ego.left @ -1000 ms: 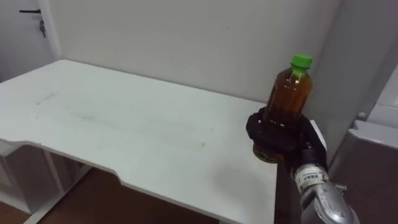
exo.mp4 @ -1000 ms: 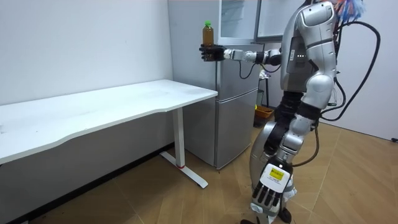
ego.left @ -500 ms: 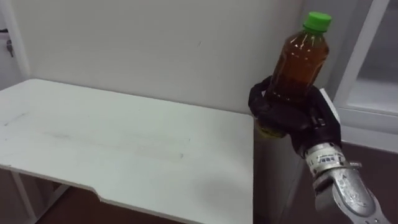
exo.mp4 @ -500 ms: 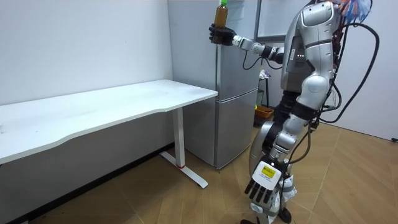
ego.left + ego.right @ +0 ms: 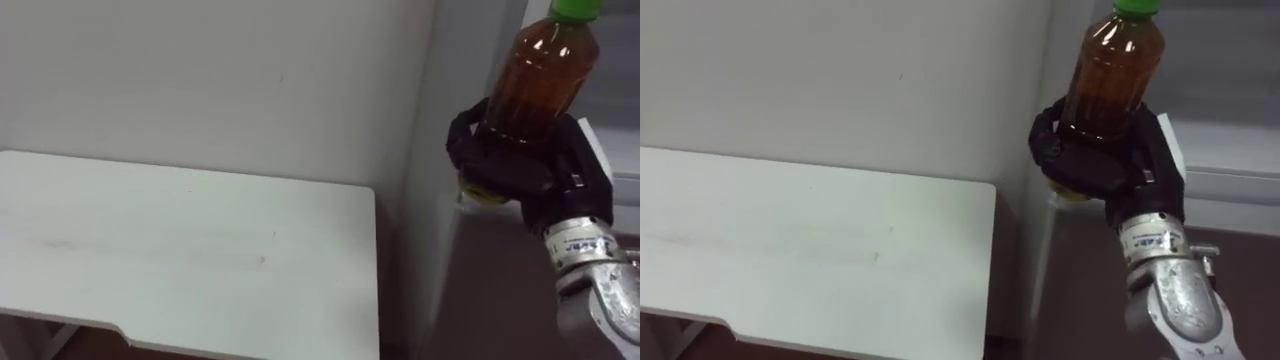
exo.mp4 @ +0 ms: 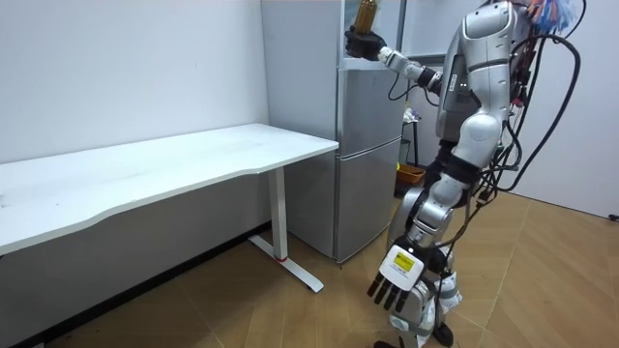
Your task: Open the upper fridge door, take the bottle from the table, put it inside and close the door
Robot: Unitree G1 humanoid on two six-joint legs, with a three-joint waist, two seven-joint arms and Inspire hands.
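One bottle (image 5: 540, 70) upright | right hand (image 5: 535, 172) fingers curled round its lower half | left hand (image 6: 394, 282) fingers relaxed, hanging low

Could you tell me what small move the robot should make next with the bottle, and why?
Probably ease the bottle sideways and forward into the upper fridge compartment, keeping it upright. The right hand grips it round the lower body and holds it level with that compartment, but it is not yet inside. The left hand hangs open, low.

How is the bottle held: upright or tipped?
Nearly upright: the bottle shows its green cap on top, lower body gripped by the right robot hand.
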